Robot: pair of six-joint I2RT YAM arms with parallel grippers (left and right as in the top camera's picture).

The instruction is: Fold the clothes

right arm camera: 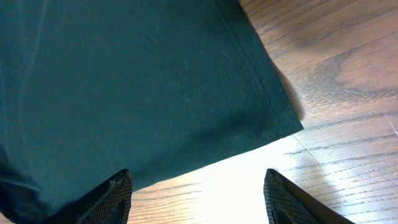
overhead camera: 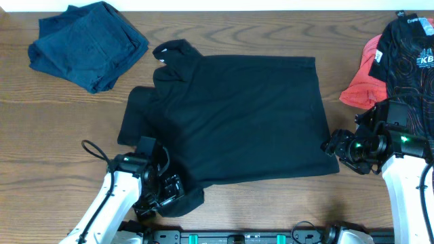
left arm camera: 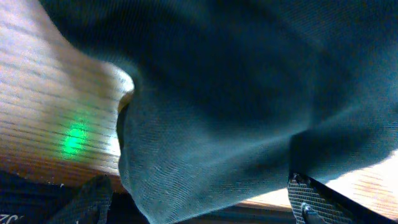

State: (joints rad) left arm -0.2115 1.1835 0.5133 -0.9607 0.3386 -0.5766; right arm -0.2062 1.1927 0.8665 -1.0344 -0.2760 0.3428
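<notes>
The black shirt (overhead camera: 237, 115) lies spread flat in the centre of the table (overhead camera: 224, 27). Its collar is toward the upper left of the overhead frame and its hem toward the right. A navy garment (overhead camera: 88, 44) sits bunched in the upper left corner. A coral-pink garment (overhead camera: 361, 85) and a black garment with red lines (overhead camera: 410, 54) are piled at the upper right edge, clear of the work area.

My left gripper (overhead camera: 163, 193) is at the lower left of the overhead frame, at the near sleeve. Its fingers stand wide apart with sleeve cloth bulging between them, and nothing is clamped. I judge this position suits taking the sleeve for an inward fold.

My right gripper (right arm camera: 198, 180) is at the lower right corner of the shirt. Its fingers are apart, straddling bare wood just short of the hem corner (right arm camera: 289, 127). I judge that one hand at each end of the near edge lets both lift it together, which keeps the fold line straight.
</notes>
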